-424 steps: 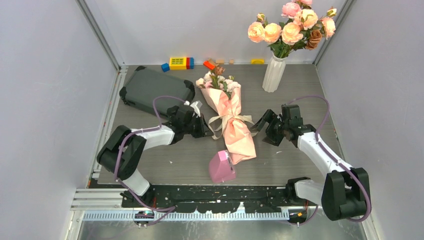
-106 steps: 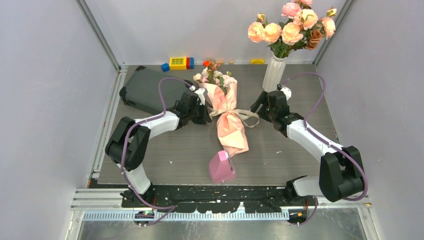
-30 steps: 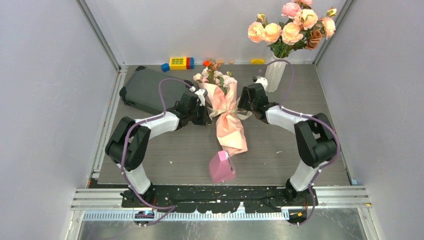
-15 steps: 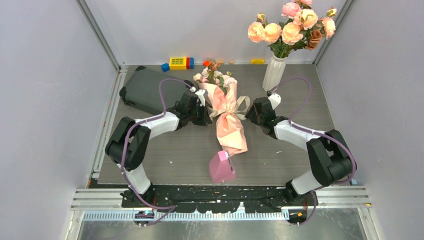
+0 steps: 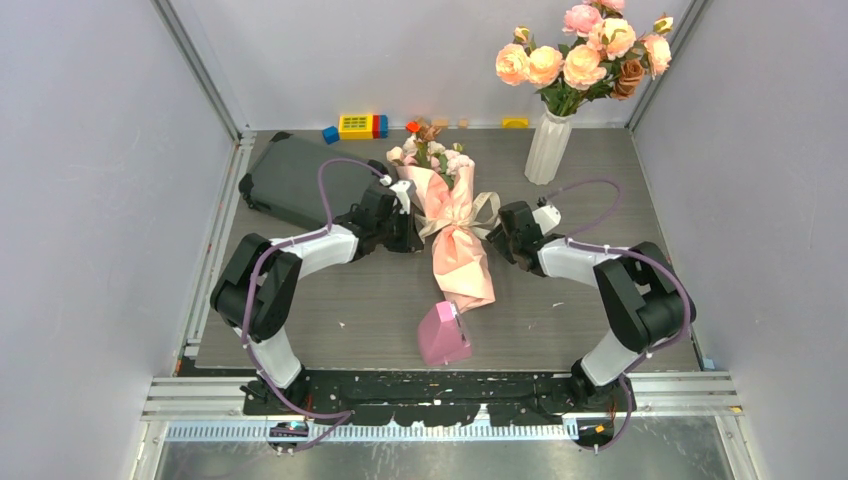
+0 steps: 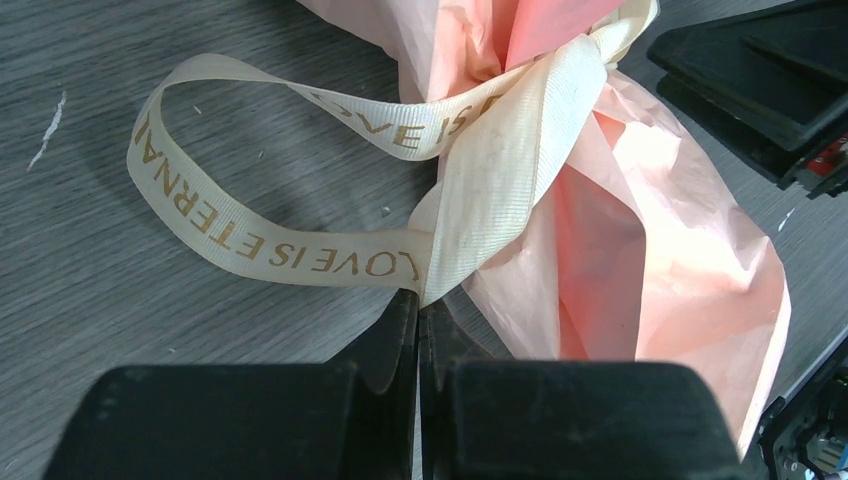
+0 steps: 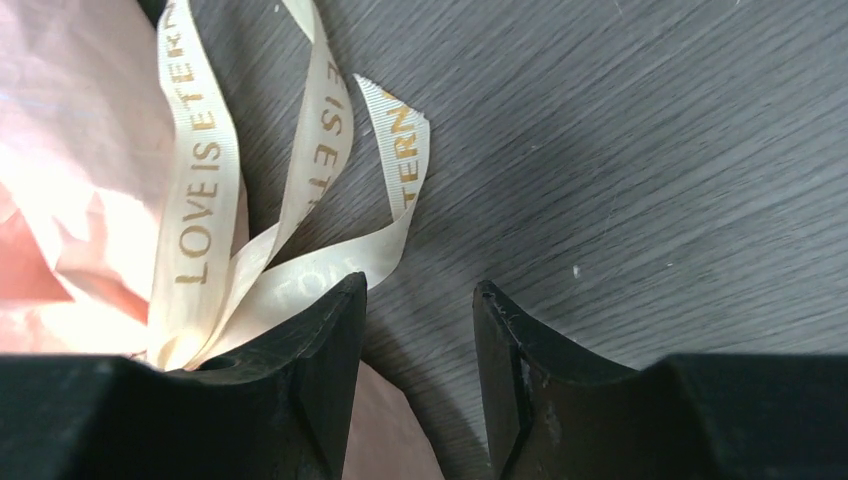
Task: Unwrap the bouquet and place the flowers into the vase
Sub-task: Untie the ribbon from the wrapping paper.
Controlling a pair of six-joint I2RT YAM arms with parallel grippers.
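On the table (image 5: 340,300), at the waist of the bouquet (image 5: 458,240): beige ribbon (image 6: 300,255) printed in gold, "LOVE IS ETERNAL", repeated along its loops. Left claw (image 6: 419,300), at the bouquet's left side, fingers pressed together, clamped on the ribbon where loop and tail meet. Right claw (image 7: 420,292), just right of the bouquet, fingers apart, bare tabletop between them. A ribbon tail lies against one finger (image 7: 320,350), not gripped. Flowers (image 5: 432,155) stick out of the bouquet's far end. Vase (image 5: 548,148) stands far-right of the bouquet, well apart.
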